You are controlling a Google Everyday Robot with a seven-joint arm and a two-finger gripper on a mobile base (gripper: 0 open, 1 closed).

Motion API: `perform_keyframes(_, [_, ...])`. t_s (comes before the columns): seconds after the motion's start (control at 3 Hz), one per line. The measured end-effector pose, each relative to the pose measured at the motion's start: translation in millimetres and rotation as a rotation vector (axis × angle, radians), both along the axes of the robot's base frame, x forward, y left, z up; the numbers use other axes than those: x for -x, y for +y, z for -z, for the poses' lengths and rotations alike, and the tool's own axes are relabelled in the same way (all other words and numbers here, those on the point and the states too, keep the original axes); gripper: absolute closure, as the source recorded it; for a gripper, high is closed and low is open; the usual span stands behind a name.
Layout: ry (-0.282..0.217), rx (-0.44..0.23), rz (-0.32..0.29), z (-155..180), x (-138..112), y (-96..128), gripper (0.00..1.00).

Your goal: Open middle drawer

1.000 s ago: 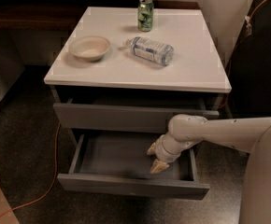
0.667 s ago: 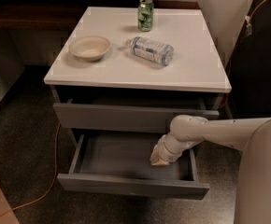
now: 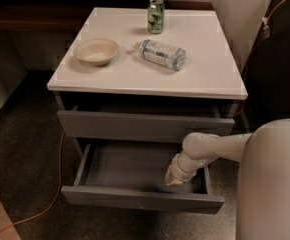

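Note:
The middle drawer (image 3: 140, 199) is a flat grey handleless front, pulled far out below the white-topped cabinet, and its plain grey inside shows. My gripper (image 3: 174, 177) is inside this drawer at its right end, just behind the front panel, pointing down. My pale arm (image 3: 220, 146) reaches in from the right. The upper grey drawer front (image 3: 145, 126) above it stands slightly out. A lower drawer is hidden under the open one.
On the white cabinet top (image 3: 210, 79) are a pale bowl (image 3: 96, 51), a lying plastic bottle (image 3: 161, 54) and an upright green can (image 3: 156, 15). An orange cable (image 3: 45, 204) runs over the dark floor at the left. A pale wall stands behind.
My gripper has shifted slightly to the right inside the open drawer. The drawer stands pulled out as before.

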State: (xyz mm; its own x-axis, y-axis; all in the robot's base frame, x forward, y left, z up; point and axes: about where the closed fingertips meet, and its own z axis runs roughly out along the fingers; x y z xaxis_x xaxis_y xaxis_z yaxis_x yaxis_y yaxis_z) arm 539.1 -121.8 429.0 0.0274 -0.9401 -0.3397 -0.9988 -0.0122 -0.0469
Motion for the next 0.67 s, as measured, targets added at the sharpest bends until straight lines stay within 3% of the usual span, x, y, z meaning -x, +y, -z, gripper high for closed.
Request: perform_keyframes(0.67, [0.05,0.02,0.005,27.6,17.7,-4.6,1.0])
